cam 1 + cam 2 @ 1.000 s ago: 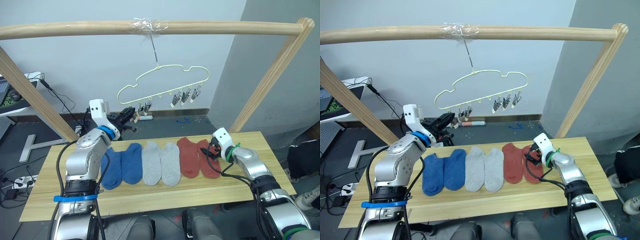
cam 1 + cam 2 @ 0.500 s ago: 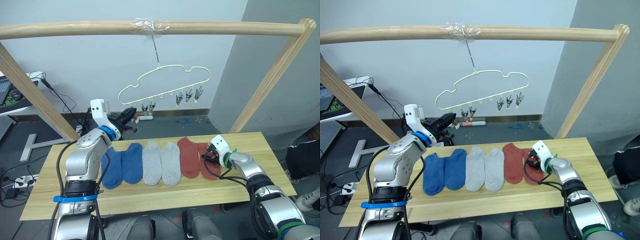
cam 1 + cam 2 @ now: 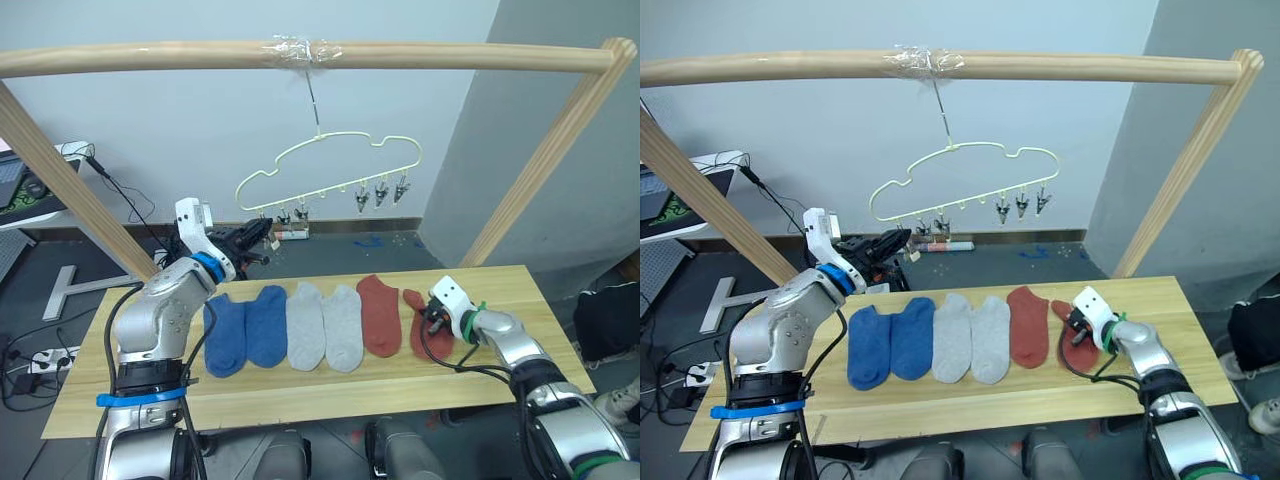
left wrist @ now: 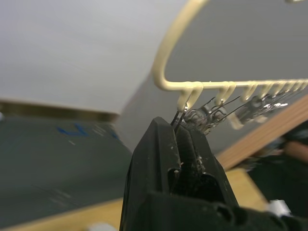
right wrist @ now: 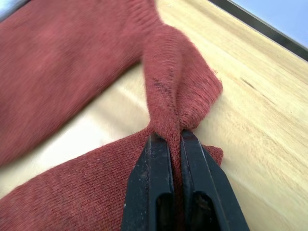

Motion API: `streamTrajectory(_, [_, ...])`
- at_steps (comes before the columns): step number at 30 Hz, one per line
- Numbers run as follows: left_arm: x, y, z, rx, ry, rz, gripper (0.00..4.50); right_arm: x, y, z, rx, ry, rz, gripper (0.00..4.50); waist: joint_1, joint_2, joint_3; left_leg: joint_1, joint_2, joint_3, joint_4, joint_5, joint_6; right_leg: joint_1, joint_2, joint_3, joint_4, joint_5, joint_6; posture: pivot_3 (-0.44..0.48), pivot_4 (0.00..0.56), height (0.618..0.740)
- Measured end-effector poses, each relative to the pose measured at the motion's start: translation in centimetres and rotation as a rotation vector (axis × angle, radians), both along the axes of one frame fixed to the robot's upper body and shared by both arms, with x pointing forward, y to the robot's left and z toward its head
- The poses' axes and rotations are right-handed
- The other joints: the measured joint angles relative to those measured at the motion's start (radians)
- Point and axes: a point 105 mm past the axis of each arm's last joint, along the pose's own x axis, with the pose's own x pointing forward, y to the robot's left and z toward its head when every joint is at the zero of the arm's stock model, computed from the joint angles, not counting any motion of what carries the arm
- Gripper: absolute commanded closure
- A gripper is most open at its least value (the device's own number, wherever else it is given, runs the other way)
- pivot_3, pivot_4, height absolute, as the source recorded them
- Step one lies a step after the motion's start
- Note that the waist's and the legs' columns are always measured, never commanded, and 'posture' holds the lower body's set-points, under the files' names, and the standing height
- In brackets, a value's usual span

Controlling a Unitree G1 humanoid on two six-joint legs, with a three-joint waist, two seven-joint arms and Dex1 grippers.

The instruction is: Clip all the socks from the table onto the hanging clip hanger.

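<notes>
Several socks lie in a row on the table (image 3: 300, 392): two blue (image 3: 245, 328), two light grey (image 3: 322, 327) and a rust red one (image 3: 378, 315). A second rust red sock (image 3: 416, 335) at the right end is bunched up, and my right gripper (image 5: 175, 137) is shut on a fold of it. The pale clip hanger (image 3: 330, 160) hangs above the table from the pole. My left gripper (image 4: 179, 131) is raised behind the blue socks and shut on one of the hanger's left metal clips (image 3: 290, 213). Three more clips (image 3: 380, 192) dangle free on the right.
A round wooden pole (image 3: 180, 56) spans the top, held by slanted wooden posts (image 3: 60, 185) at both sides. Cables and a power strip (image 3: 35, 362) lie on the floor to the left. Bare table lies to the right of the socks.
My right gripper went from open to shut on the rightmost red sock and drew it a little to the right, bunching it. The left gripper stays on the clip.
</notes>
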Motion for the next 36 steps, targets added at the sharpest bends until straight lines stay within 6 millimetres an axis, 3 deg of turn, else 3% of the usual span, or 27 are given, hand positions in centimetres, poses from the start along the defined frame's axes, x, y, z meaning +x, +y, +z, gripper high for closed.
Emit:
streamTrajectory(3, [-0.4,0.4,0.2,-0.076,0.054,-0.024,4.5,-0.1,1.0,2.8,-0.01,-0.078,0.095,4.47,-0.006,0.0,0.001,0.001,0.001,0.0,0.0,0.0,0.0,0.0,0.0,0.0,0.001,0.0,0.0,0.038,0.165,0.74])
streamTrajectory(7, [-0.5,0.7,1.0,-0.17,0.094,-0.039,4.5,-0.4,4.9,6.2,0.039,-0.163,0.215,4.47,-0.005,0.0,0.001,0.001,0.001,-0.004,0.0,0.001,-0.002,0.0,0.001,-0.001,0.002,0.0,0.001,0.035,0.164,0.74])
streamTrajectory(11, [-0.7,0.8,1.4,-0.214,0.113,-0.047,4.5,-0.8,7.9,7.6,0.09,-0.191,0.269,4.47,0.001,0.0,0.001,0.0,0.0,-0.008,0.0,0.002,-0.003,0.0,0.0,-0.003,0.001,0.0,0.0,0.035,0.162,0.74])
streamTrajectory(16, [-0.5,1.0,1.6,-0.235,0.11,-0.024,4.5,-1.0,14.7,9.8,0.201,-0.235,0.37,4.47,0.0,-0.001,0.001,0.0,0.0,-0.01,0.0,0.004,-0.007,-0.001,-0.001,-0.003,0.001,0.001,-0.001,0.041,0.158,0.74])
streamTrajectory(19, [-0.5,0.9,1.6,-0.241,0.109,-0.022,4.5,-1.1,17.4,10.9,0.224,-0.273,0.421,4.47,0.002,-0.001,0.001,-0.001,0.0,-0.012,-0.001,0.005,-0.008,-0.001,-0.001,-0.004,0.0,0.003,-0.004,0.048,0.156,0.74])
streamTrajectory(27, [-0.8,0.6,1.6,-0.239,0.093,-0.005,4.5,-1.0,20.6,11.3,0.237,-0.287,0.46,4.47,0.006,-0.001,0.001,-0.001,-0.001,-0.012,-0.001,0.004,-0.008,-0.001,-0.003,-0.005,0.0,0.003,-0.005,0.067,0.155,0.74])
streamTrajectory(36, [-0.8,0.5,1.4,-0.241,0.096,0.006,4.5,-0.8,22.1,11.9,0.263,-0.297,0.481,4.47,0.006,-0.001,0.001,-0.001,-0.001,-0.013,-0.001,0.004,-0.007,-0.001,-0.003,-0.006,0.0,0.003,-0.005,0.074,0.161,0.74])
